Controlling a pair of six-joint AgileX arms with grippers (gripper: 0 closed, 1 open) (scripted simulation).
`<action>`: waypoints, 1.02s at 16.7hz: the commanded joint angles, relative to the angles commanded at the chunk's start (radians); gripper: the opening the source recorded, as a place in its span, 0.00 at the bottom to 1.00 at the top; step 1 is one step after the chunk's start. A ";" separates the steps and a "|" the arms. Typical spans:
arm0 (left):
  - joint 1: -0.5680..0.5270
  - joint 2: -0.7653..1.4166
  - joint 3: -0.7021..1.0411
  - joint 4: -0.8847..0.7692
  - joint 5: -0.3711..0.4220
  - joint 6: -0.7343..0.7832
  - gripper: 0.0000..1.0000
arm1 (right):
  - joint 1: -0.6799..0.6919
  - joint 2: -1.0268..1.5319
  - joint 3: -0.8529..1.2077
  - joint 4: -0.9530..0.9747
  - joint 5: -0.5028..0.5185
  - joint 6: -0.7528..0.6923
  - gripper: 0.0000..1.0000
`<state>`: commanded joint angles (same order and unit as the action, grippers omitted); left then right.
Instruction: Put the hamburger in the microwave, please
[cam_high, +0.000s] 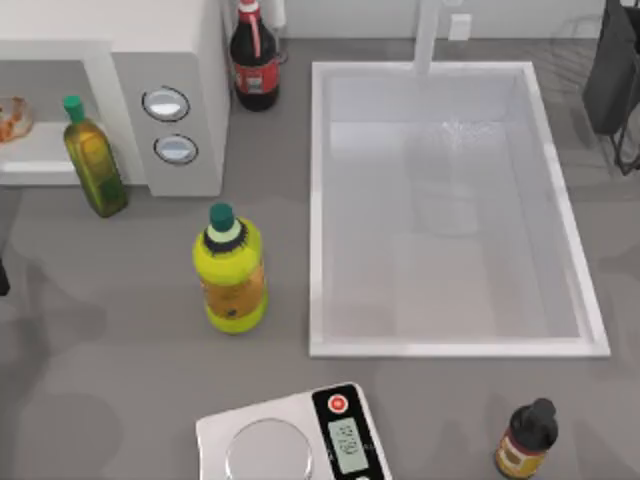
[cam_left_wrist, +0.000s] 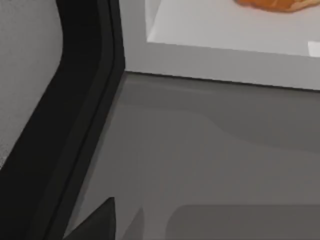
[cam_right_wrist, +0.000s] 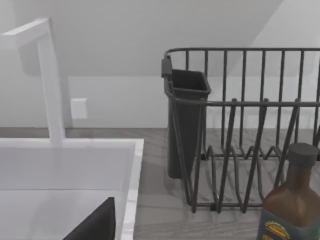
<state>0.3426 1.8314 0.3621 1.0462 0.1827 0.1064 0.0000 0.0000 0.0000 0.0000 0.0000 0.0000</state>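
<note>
Close under the left wrist camera runs the microwave (cam_left_wrist: 220, 57) sill; hamburger (cam_high: 12, 118) sits inside its cavity, left of the dials. Either claw's state: cannot tell.

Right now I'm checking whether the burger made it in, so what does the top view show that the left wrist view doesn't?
Top view alone: the microwave's dial panel, the yellow bottle, olive bottle, red-capped dark bottle, sink, scale and small brown bottle. Left wrist view alone: a close look at the black door edge beside the cavity. Both share the hamburger lying on the white cavity floor, and the grey counter.
</note>
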 joint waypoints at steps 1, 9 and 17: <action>0.007 -0.019 0.010 0.004 0.000 -0.003 1.00 | 0.000 0.000 0.000 0.000 0.000 0.000 1.00; 0.079 -0.216 0.063 -0.112 -0.015 -0.033 1.00 | 0.000 0.000 0.000 0.000 0.000 0.000 1.00; 0.062 -0.388 0.099 -0.427 -0.017 -0.025 1.00 | 0.000 0.000 0.000 0.000 0.000 0.000 1.00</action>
<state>0.4049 1.4437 0.4612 0.6190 0.1662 0.0815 0.0000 0.0000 0.0000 0.0000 0.0000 0.0000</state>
